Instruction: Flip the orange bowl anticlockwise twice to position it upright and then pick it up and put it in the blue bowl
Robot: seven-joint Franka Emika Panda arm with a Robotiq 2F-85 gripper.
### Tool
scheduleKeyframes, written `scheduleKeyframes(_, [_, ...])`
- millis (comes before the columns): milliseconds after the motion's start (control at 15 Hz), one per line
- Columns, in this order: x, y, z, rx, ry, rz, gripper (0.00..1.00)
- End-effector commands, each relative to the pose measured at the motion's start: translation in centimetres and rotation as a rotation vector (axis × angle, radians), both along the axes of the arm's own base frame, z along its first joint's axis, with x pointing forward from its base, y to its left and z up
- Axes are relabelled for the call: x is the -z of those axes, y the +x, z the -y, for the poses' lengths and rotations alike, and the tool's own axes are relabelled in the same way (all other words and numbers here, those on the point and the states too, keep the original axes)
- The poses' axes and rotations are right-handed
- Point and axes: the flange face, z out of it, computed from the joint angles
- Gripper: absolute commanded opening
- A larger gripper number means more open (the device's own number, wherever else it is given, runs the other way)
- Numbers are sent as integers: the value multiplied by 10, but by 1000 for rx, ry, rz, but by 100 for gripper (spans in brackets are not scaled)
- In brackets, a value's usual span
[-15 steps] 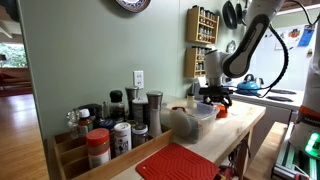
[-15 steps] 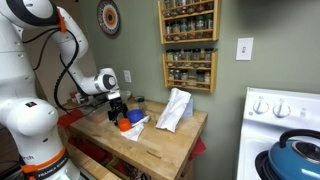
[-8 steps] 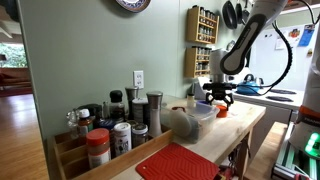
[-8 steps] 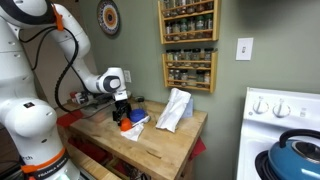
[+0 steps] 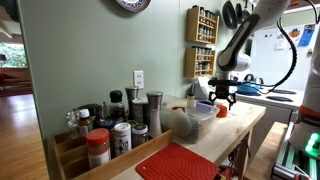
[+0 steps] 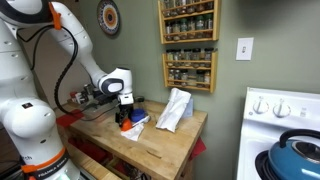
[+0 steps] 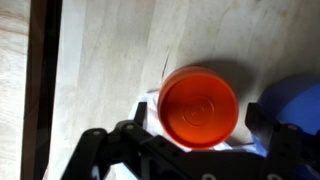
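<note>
The orange bowl [image 7: 198, 107] sits on the wooden counter with a round face marked by concentric rings turned toward the wrist camera. I cannot tell if that face is its base or its inside. The blue bowl [image 7: 296, 112] is right beside it at the right edge of the wrist view. My gripper [image 7: 205, 125] is open, with one dark finger on each side of the orange bowl, just above it. In both exterior views the gripper [image 6: 124, 108] [image 5: 222, 99] points down over the orange bowl [image 6: 123, 125] [image 5: 222, 111] next to the blue bowl [image 6: 136, 119].
A crumpled white cloth [image 6: 175, 108] lies on the counter beside the bowls. A wall spice rack [image 6: 188, 45] hangs behind. A flat red ribbed mat [image 5: 178, 163], several spice jars [image 5: 110, 128] and a clear container [image 5: 190, 122] stand along the counter. A stove with a blue kettle [image 6: 296, 160] is nearby.
My arm has barely moved and still hangs directly over the orange bowl. The bowls and the cloth have not moved.
</note>
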Motion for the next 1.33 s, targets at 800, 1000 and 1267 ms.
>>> scheduleKeyframes(800, [17,-16,31,34,199,29,100])
scheduleKeyframes(1000, [22,-19,36,51,226,17,97])
scheduleKeyframes(1267, [27,-23,39,67,273,-3,68])
